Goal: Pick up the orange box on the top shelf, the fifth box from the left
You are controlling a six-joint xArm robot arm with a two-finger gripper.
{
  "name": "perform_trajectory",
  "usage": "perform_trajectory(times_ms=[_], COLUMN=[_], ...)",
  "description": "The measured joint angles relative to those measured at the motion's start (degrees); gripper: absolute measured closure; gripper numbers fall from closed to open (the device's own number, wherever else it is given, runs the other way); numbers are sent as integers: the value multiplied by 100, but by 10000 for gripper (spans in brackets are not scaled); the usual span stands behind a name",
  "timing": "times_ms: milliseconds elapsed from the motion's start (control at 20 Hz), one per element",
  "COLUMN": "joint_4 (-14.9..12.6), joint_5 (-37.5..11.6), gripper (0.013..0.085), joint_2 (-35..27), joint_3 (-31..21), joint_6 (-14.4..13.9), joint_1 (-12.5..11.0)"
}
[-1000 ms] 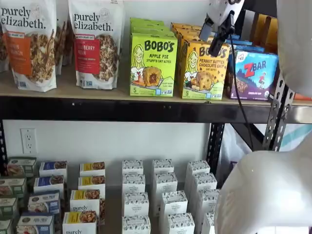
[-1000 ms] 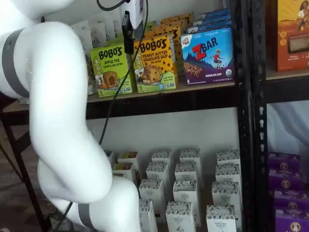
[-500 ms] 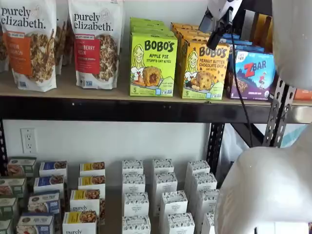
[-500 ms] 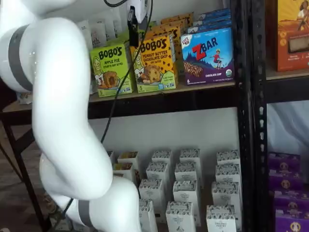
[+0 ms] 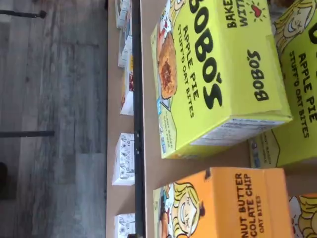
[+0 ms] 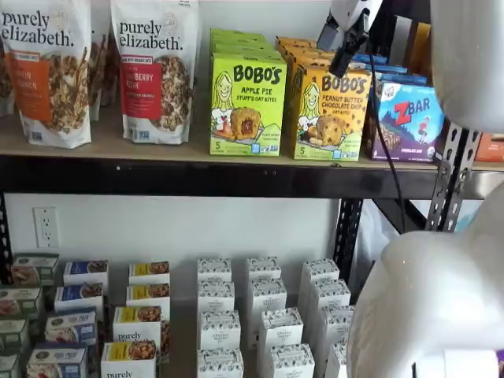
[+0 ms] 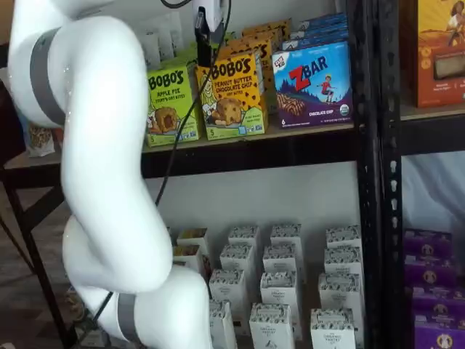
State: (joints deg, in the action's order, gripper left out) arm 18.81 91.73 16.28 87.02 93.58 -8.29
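On the top shelf (image 6: 118, 150), the orange box (image 6: 329, 114) is standing upright; the gripper (image 6: 346, 57) is hovering above it, jaws spread wide, holding nothing.

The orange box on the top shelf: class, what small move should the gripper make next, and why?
Probably a short descent, lining the fingers up over the box's top. In both shelf views the gripper hangs just above the orange box, not gripping it; the box stands upright on the top shelf between neighbouring cartons.

orange box (image 6: 329, 114) "BOBO'S", blue box (image 6: 411, 120) "ZBAR"
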Motion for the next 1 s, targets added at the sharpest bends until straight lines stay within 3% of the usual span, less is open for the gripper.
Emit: perform_trajectory(times_ms=[1000], joint_4=[-586], joint_5=[-244], gripper=[130], joint_2=[-300], joint_3=[-33], joint_6=[-58], joint_1=[279])
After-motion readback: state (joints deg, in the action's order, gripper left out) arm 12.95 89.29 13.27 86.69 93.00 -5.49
